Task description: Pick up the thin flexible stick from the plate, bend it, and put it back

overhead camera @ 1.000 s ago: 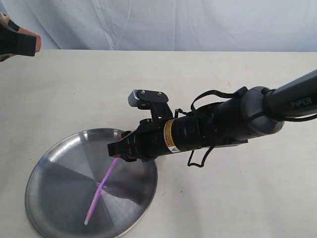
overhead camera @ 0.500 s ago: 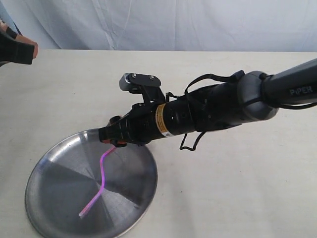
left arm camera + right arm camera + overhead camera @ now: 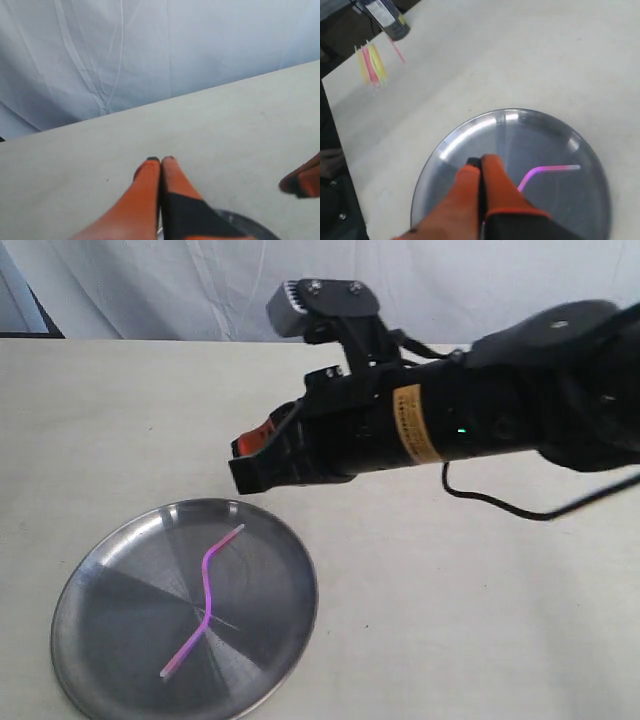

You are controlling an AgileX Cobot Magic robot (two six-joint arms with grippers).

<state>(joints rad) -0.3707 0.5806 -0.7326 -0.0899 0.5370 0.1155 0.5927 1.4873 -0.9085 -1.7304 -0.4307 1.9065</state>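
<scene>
The pink stick lies kinked on the round steel plate at the front left of the table, free of both grippers. Its bent upper part also shows as the stick in the right wrist view, on the plate. My right gripper hovers above and behind the plate's far rim, shut and holding nothing; its orange fingers press together. My left gripper is shut and empty too, over bare table; it is outside the exterior view.
A cream tabletop spreads around the plate, with a white cloth backdrop behind. In the right wrist view, a bundle of yellow and pink sticks and a dark can sit far off at the table's edge.
The right gripper let go of the stick, which now lies bent on the plate, and rose up and back away from it. The left gripper left the exterior view.
</scene>
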